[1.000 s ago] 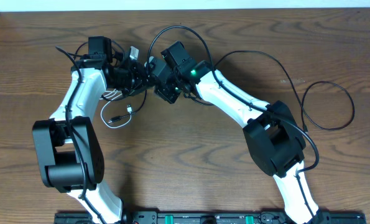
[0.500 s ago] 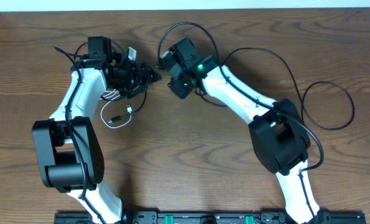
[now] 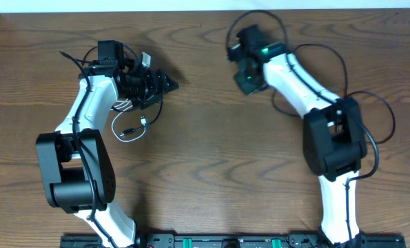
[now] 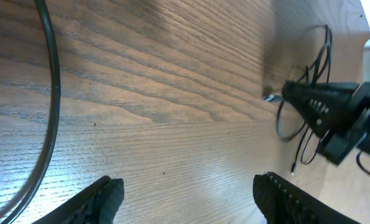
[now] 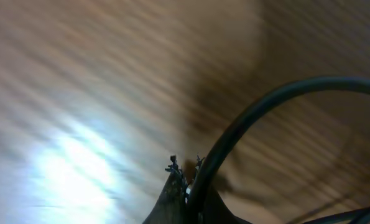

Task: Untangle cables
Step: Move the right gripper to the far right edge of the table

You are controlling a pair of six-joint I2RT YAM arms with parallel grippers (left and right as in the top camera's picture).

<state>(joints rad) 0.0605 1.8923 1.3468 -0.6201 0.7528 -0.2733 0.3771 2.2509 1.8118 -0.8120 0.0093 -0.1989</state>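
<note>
Black cable (image 5: 321, 84) in right claw (image 5: 186, 186), wrist view

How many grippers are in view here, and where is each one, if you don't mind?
2. The left gripper is open, upper left in the overhead view; the right gripper is upper right of centre, shut on a black cable.

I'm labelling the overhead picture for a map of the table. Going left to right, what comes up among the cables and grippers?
white cable → left gripper → right gripper → the far loop of the black cable
</note>
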